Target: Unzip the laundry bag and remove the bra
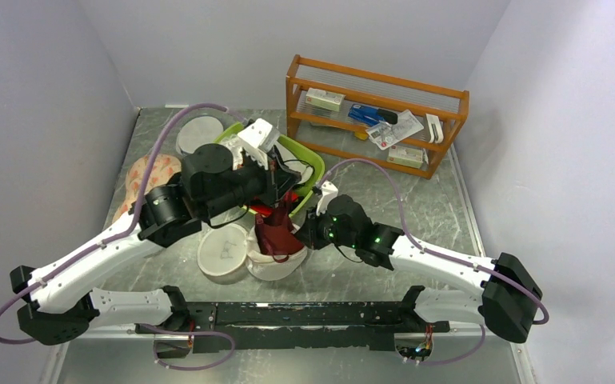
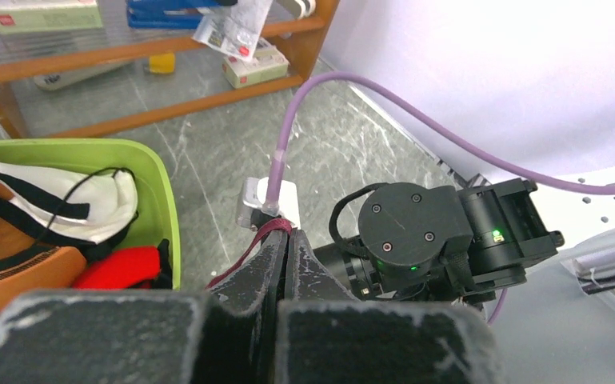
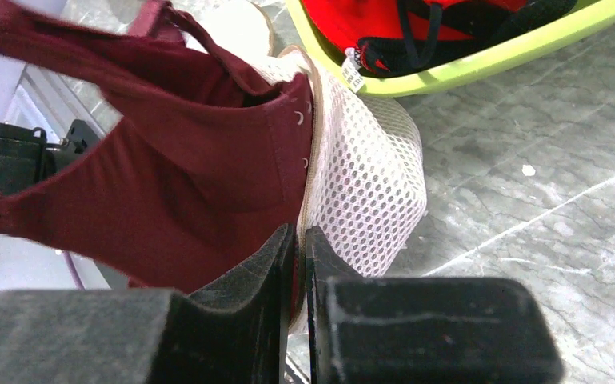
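Two robot hands meet at the laundry bag [image 1: 284, 270], which sits on the bench [image 1: 440, 208] just in front of a lime-green tub [image 1: 313, 164]. The left hand [image 2: 285, 236] is clenched on a thin strap of the maroon bra [image 1: 274, 232], which hangs half out of the bag's open mouth. The right hand [image 3: 300, 236] is pinched tight on the bag's mesh rim. The bag's cream lid [image 1: 222, 252] lies flat, also in front of the tub.

Background clutter.
We see a wooden rack [image 1: 291, 100] at back, green bin [image 2: 64, 146] holding a red garment [image 2: 124, 268].
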